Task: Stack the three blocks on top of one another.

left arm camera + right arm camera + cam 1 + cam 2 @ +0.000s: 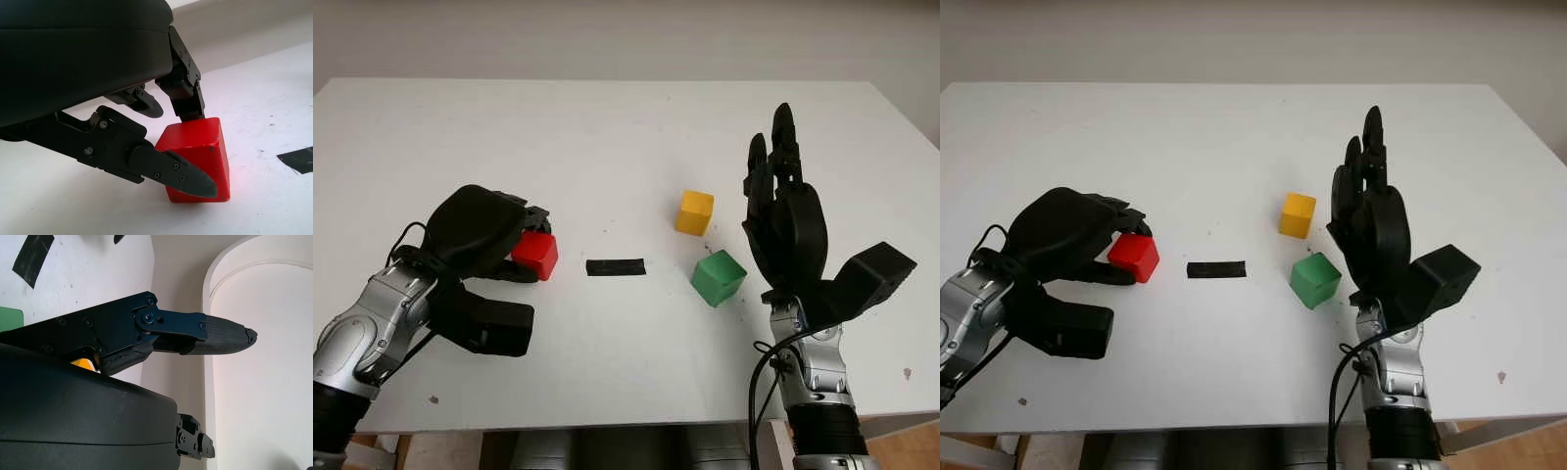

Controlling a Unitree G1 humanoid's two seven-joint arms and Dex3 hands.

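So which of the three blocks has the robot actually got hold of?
The red block. The left hand has its fingers closed around it on the table, while the yellow block and green block sit untouched beside the open right hand.

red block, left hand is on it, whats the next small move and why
Probably lift it a little: the left hand has fingers closed on the red block, which sits on the table. Green block and yellow block stand apart to its right, unstacked.
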